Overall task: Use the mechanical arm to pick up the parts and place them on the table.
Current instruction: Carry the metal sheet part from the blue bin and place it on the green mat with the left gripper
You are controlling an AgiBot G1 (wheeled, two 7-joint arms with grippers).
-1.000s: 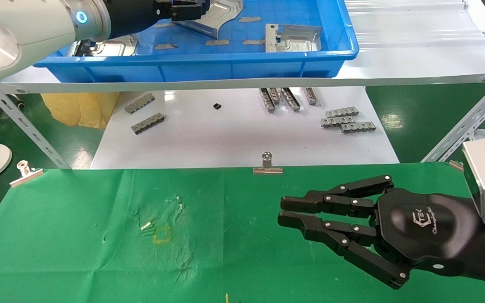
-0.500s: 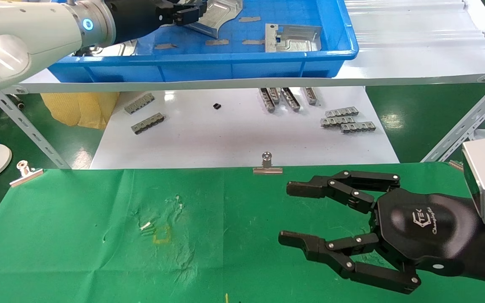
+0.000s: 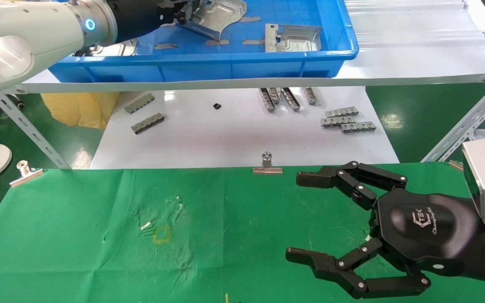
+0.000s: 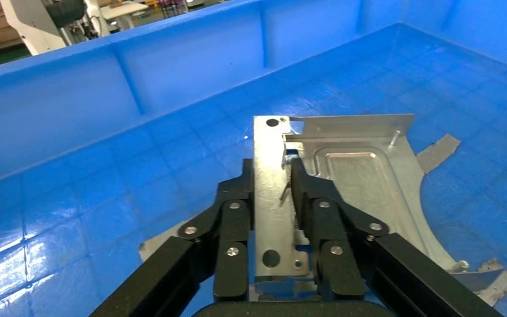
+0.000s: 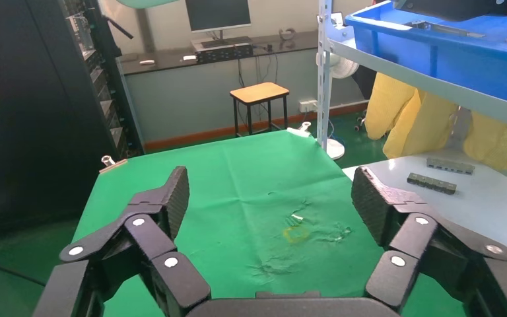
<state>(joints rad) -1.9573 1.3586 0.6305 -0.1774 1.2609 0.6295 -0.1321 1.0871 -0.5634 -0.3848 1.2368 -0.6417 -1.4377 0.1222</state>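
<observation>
In blue tray (image 4: 138, 86): left tool (image 4: 272, 181) pinching part (image 4: 343, 178) flange.

Right gripper (image 5: 267, 198) spread wide above green-cloth table (image 5: 251, 172), yellow square mark (image 5: 295, 235) between the fingers (image 5: 171, 195); blue tray (image 5: 449, 46) on shelf beyond

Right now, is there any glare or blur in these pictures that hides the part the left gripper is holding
Head view: ceiling lights glare on the white surface, and the left gripper sits at the frame's edge, partly cut off. Left wrist view: the part is sharp, with mild sheen on the blue tray. Right wrist view: the open right gripper hangs over the green table, part unseen.
</observation>
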